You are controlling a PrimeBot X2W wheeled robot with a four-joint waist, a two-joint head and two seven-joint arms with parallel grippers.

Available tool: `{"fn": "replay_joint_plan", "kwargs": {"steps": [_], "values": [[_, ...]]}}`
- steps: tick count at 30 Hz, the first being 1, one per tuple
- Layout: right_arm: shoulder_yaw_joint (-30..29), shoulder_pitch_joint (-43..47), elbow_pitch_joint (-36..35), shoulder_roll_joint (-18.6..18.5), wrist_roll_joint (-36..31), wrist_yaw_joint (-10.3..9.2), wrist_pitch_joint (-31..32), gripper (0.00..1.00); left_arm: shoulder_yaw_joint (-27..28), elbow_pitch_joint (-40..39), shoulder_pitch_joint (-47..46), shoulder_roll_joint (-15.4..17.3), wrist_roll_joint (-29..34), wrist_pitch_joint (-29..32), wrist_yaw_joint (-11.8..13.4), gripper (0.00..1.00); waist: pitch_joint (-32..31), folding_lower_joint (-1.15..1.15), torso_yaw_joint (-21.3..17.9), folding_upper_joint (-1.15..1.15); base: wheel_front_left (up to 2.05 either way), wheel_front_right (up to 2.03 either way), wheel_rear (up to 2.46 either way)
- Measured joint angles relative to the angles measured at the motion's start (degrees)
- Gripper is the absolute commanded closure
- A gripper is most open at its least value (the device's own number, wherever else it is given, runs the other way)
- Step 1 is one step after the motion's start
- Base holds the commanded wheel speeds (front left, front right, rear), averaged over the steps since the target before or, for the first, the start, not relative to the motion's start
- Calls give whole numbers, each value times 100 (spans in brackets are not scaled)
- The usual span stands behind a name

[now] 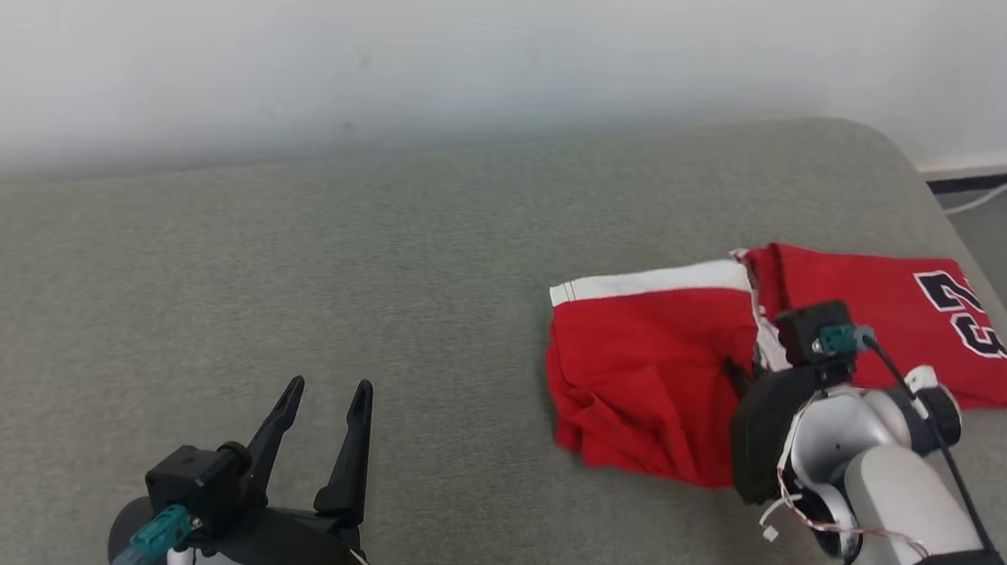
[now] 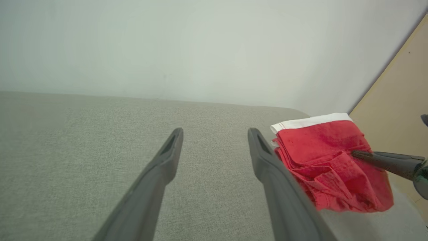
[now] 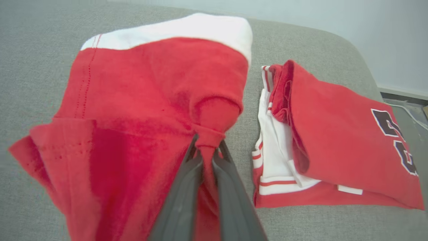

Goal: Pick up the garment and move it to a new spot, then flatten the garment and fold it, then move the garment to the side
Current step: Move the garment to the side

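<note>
Your right gripper (image 3: 207,147) is clamped on a thin tuck of the folded red garment (image 3: 150,100), at the right end of the grey cushion (image 1: 292,259). The left gripper (image 1: 325,387) is spread wide and empty. Risk: if you drag, the tuck slips and the fold falls apart, or it snags the numbered jersey (image 3: 334,134) just beside. Right wrist view shows the pinch; in head view the wrist hides it.

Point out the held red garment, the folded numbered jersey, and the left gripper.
held red garment (image 3: 150,93), right wrist view, on its red middle panel.
folded numbered jersey (image 3: 341,134), right wrist view, on its red top layer.
left gripper (image 1: 330,386), head view, midway between its open fingertips.
</note>
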Motion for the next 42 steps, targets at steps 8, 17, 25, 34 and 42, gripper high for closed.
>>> {"fn": "replay_joint_plan", "kwargs": {"steps": [8, 17, 25, 34, 42], "values": [[137, -671, -188, -264, -135, 253, 105, 100, -81, -30, -172, -9, 44, 8, -48, 0, 171, 0, -539, 0, 0, 0, 0], [-101, -1004, -265, -595, -104, 346, 146, 100, -240, 11, -481, -34, 177, 104, -140, 0, 559, 0, -792, 0, 0, 0, 0], [-210, -1341, -374, -612, 83, 398, 142, 100, -194, 96, -569, 12, 180, 109, -151, 0, 749, 1, -801, 0, 0, 0, 0], [-300, -1583, -413, -770, 83, 403, 140, 100, -180, 131, -644, 24, 189, 109, -153, 0, 818, 1, -767, 0, 0, 0, 0], [-346, -1571, -154, -1080, 24, 404, 146, 100, -219, 124, -684, 30, 204, 153, -182, 0, 948, 1, -762, 0, 0, 0, 0]]}}
